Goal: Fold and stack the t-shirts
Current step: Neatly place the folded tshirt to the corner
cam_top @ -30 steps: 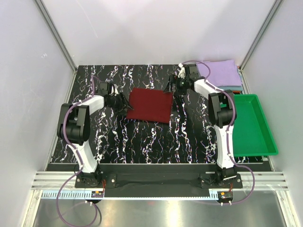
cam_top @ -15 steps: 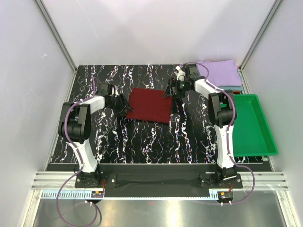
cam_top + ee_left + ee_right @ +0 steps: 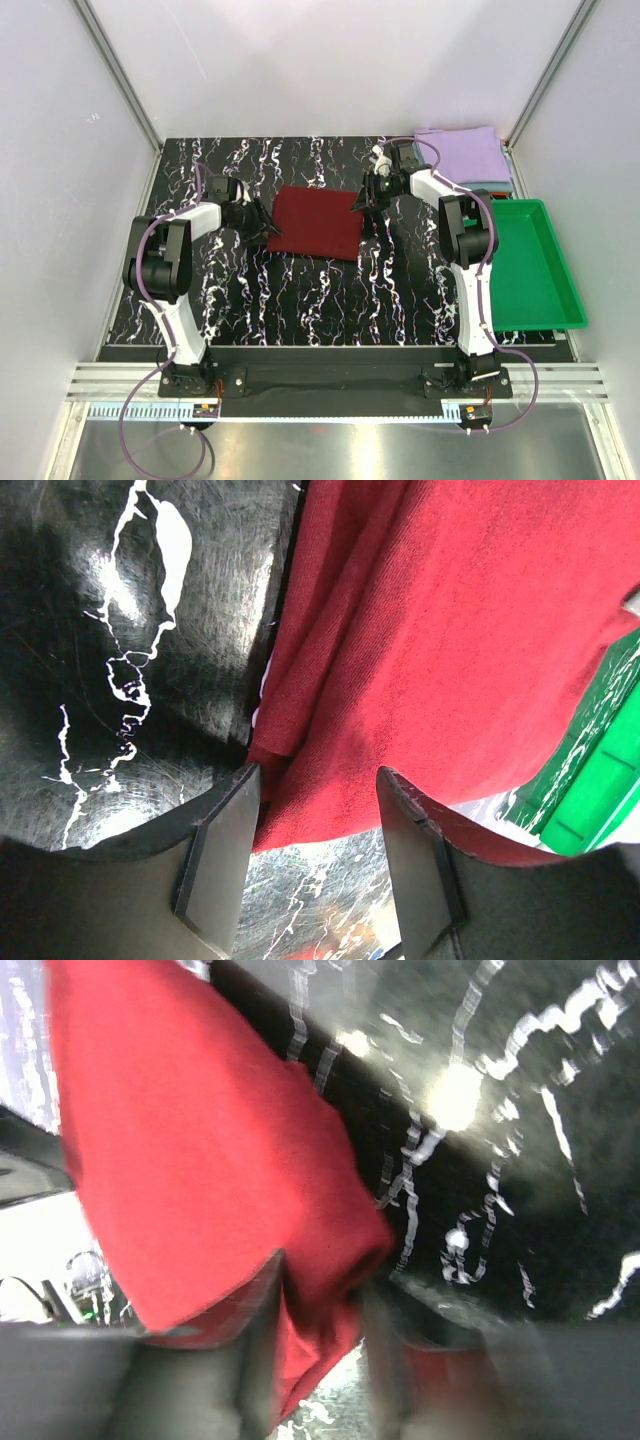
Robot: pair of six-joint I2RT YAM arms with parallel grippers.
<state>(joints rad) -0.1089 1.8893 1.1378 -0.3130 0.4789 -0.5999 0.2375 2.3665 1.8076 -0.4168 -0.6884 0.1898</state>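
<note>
The maroon t-shirt is showing a plain deep red, and the table under it is showing glossy black streaked with white marbled veins. The lavender t-shirt is showing pale purple; the plastic tray is showing bright green.

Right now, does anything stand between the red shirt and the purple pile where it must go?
Nothing loose shows on the table between them. Only the right gripper, at the red shirt's far corner, and its arm lie toward the purple pile.
</note>
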